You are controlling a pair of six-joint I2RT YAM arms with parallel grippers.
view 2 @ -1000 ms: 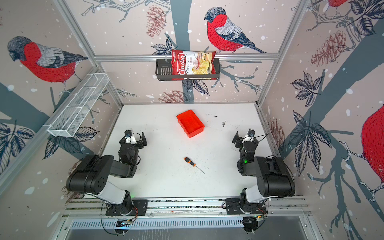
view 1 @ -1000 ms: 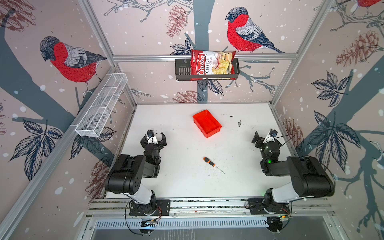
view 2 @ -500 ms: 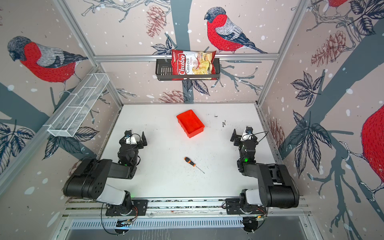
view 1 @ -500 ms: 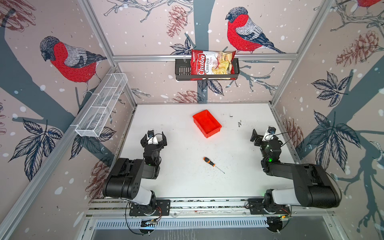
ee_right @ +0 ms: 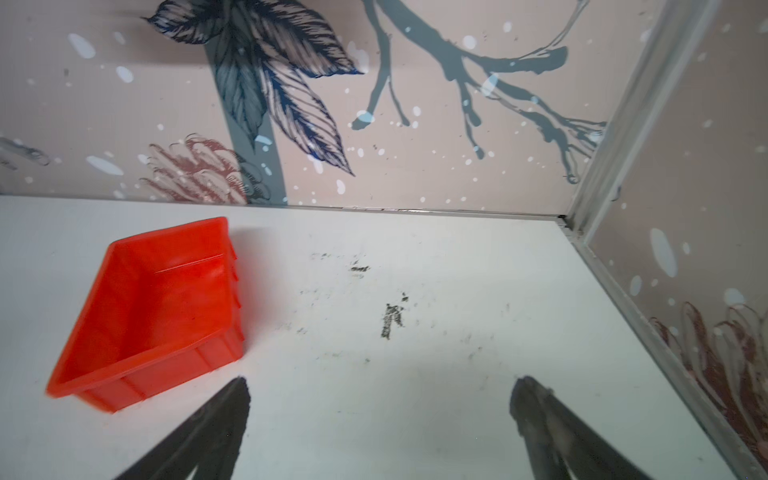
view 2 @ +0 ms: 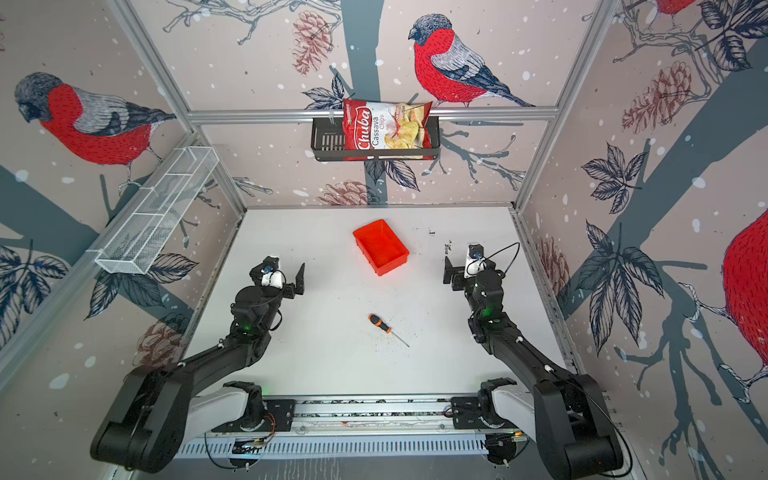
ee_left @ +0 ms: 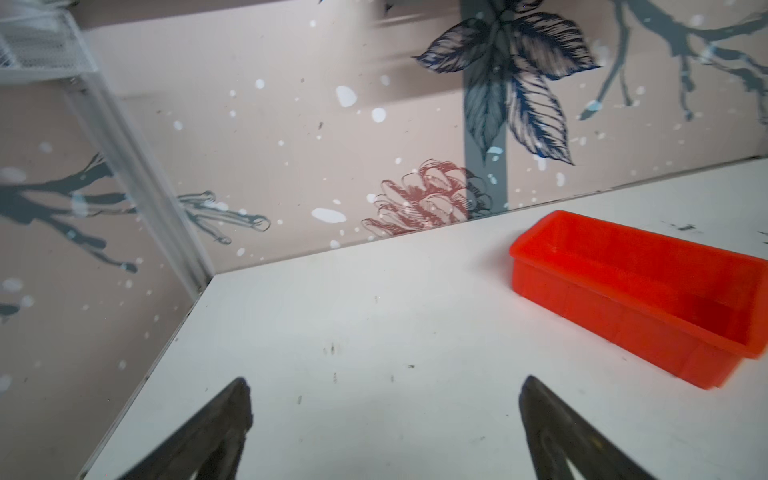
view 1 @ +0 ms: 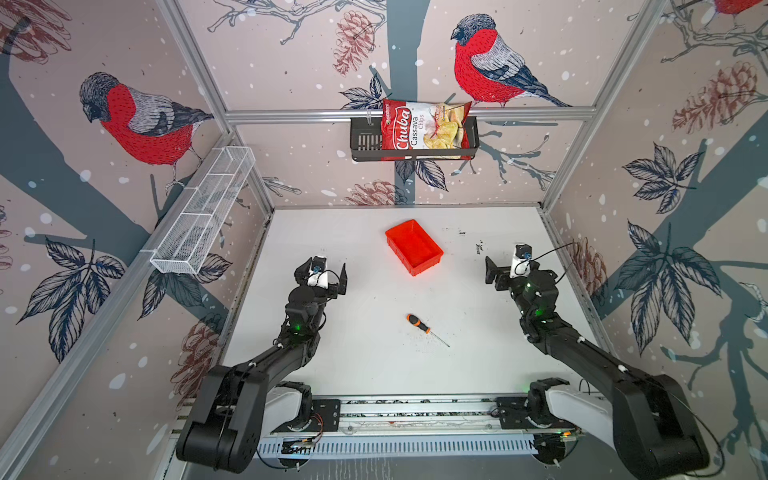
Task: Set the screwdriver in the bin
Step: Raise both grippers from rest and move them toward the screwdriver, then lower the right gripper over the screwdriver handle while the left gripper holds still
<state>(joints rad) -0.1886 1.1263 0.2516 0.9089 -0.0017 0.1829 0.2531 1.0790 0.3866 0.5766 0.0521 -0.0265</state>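
orange-handled screwdriver (view 1: pixel 420 325) lies well apart from bin (view 1: pixel 414 246), left end effector (ee_left: pixel 386 381) and right end effector (ee_right: pixel 382 382), both agape.

1. The screwdriver (view 1: pixel 424 328) lies on the table (view 1: pixel 365 365), near its middle.
2. The bin (view 1: pixel 426 264) stands farther back, well apart from it.
3. The left gripper (view 1: pixel 324 268) is left of them, the right gripper (view 1: pixel 505 264) right.
4. A chip bag (view 1: pixel 426 126) sits in the far-wall basket (view 1: pixel 365 141); a wire basket (view 1: pixel 203 212) lines the left wall.

The bin (ee_left: pixel 623 324) runs off the left wrist view's edge, blurred
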